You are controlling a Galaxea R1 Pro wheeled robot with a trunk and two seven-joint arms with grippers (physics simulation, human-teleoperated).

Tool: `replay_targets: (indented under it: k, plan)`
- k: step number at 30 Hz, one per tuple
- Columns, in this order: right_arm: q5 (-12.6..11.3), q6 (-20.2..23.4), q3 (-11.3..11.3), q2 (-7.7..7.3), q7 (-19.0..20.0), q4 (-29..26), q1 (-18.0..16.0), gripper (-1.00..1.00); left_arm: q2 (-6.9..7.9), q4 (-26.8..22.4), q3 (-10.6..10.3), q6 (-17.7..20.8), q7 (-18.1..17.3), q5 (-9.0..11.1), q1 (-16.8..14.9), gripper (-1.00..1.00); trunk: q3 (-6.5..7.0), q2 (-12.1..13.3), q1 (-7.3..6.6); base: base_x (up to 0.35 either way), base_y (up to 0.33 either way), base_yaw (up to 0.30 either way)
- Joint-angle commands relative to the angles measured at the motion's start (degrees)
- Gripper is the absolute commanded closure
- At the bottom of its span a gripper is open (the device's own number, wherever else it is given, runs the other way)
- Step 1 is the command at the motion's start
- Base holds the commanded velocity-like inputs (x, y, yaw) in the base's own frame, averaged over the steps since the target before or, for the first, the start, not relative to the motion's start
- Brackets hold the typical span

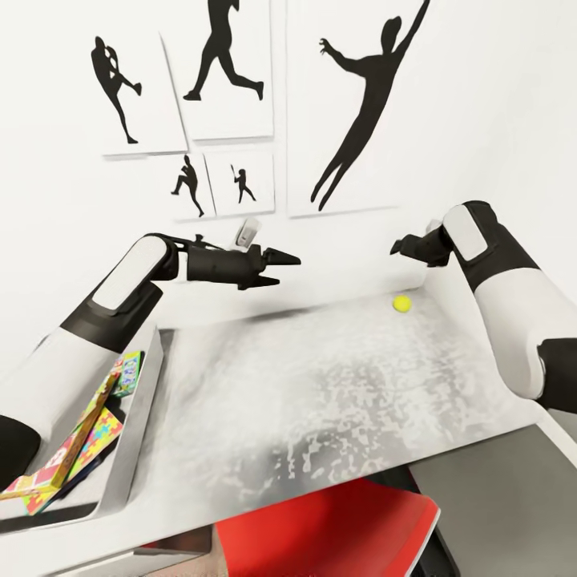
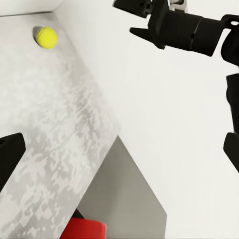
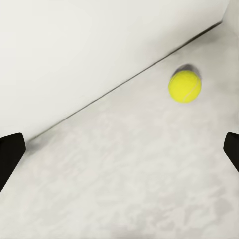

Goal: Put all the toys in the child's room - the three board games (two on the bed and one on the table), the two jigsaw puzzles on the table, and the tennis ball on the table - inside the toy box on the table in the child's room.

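Note:
The yellow tennis ball point(image 1: 401, 303) point(image 2: 46, 37) point(image 3: 184, 85) rests on the mottled grey table point(image 1: 320, 393) near its far right corner, close to the wall. My right gripper point(image 1: 397, 246) point(image 3: 119, 154) point(image 2: 124, 17) hovers open just above and left of the ball, holding nothing. Further left, my left gripper point(image 1: 287, 270) point(image 2: 119, 149) is open and empty above the table's back edge, pointing right. The toy box point(image 1: 148, 377) stands at the table's left end. In it lie a multicoloured jigsaw puzzle point(image 1: 104, 439) and flat board game boxes point(image 1: 127, 375), leaning on one another.
A red chair point(image 1: 336, 529) sits under the table's front edge. Black silhouette posters point(image 1: 361, 104) hang on the white wall right behind the table. The table's right end meets a white side panel point(image 1: 513, 497).

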Motion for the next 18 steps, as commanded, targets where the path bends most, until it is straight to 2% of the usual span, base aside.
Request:
replay_targets:
  k: [1, 7, 13, 18]
  plan:
    - [-0.6, 0.1, 0.43, -0.08, -0.46, 0.14, -0.22, -1.0, -0.02, 0.0, -0.16, 0.0, 0.55, 0.63, -0.11, -1.0, -0.2, -0.12, 0.03, 0.0, 0.0, 0.0]
    - [-0.55, 0.09, 0.44, -0.1, -0.46, 0.88, -0.93, -1.0, -0.2, 0.15, -0.43, 0.0, 0.55, 0.66, -0.22, -1.0, -0.77, -0.12, 0.03, 0.0, 0.0, 0.0]
    - [-0.48, 0.07, 0.51, -0.08, -0.63, 1.09, -1.2, -1.0, -0.12, 0.2, -2.1, 0.0, 0.55, 0.67, -0.25, -1.0, -1.33, -0.12, 0.03, 0.0, 0.0, 0.0]
    - [-0.34, 0.01, 0.52, -0.07, -2.06, 1.13, -1.27, -1.0, -0.11, 0.24, -2.58, 0.0, 0.55, 0.72, -0.25, -1.0, -1.79, -0.12, 0.03, 0.0, 0.0, 0.0]
